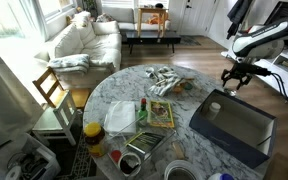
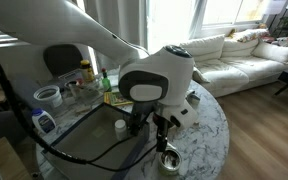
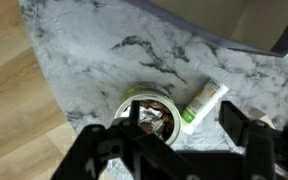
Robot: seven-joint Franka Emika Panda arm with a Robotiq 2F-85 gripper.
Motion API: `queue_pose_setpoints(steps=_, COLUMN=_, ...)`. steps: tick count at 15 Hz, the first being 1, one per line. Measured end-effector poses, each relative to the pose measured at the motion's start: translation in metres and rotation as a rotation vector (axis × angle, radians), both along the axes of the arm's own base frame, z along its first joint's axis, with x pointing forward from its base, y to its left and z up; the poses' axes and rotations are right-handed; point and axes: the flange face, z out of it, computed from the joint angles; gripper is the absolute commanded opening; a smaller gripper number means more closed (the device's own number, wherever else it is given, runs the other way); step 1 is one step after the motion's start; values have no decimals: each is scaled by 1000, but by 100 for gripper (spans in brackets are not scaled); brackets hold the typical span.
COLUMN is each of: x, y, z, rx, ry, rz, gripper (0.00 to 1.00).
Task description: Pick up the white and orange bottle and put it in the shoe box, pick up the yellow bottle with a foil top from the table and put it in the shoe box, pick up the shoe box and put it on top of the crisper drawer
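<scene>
The shoe box (image 1: 246,130), dark grey-blue and lidless, stands on the marble table; it also shows in an exterior view (image 2: 84,145), and its corner shows in the wrist view (image 3: 246,22). A small white item (image 1: 216,110) lies inside it; I cannot tell what it is. My gripper (image 3: 179,128) is open and empty. It hangs just above a round pale-yellow container with a crumpled foil top (image 3: 149,108), which also shows in an exterior view (image 2: 169,160). In the exterior views the gripper (image 1: 234,80) (image 2: 149,125) is beside the box, near the table edge. The crisper drawer (image 1: 119,118) is across the table.
A white and green tube (image 3: 202,104) lies next to the foil-topped container. A shiny clear plastic tray (image 1: 142,150), an orange-yellow bottle (image 1: 92,135), packets (image 1: 162,113) and a cloth (image 1: 169,80) are on the table. A wooden chair (image 1: 52,90) stands beside it. The table edge and wooden floor (image 3: 14,90) are close.
</scene>
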Motion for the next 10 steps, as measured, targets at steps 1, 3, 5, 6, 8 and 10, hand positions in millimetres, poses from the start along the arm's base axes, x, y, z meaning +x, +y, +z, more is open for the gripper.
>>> queue_pose_setpoints(steps=1, x=1, y=-4, z=-3, rx=11, ry=12, rz=3, gripper=49)
queue_pose_setpoints(steps=3, x=3, y=-9, z=-9, rx=24, ry=35, rz=4, gripper=79)
queue_pose_setpoints(steps=5, x=6, y=-14, z=-17, rx=31, ry=52, rz=2, gripper=84)
queue_pose_setpoints(steps=6, x=7, y=-16, z=-22, rx=32, ry=57, rz=2, gripper=92)
queue_pose_setpoints(steps=8, x=9, y=-19, z=-29, rx=31, ry=63, rz=-1, gripper=99)
queue_pose_setpoints(steps=10, x=11, y=-23, z=-36, rx=33, ry=64, rz=-7, gripper=70)
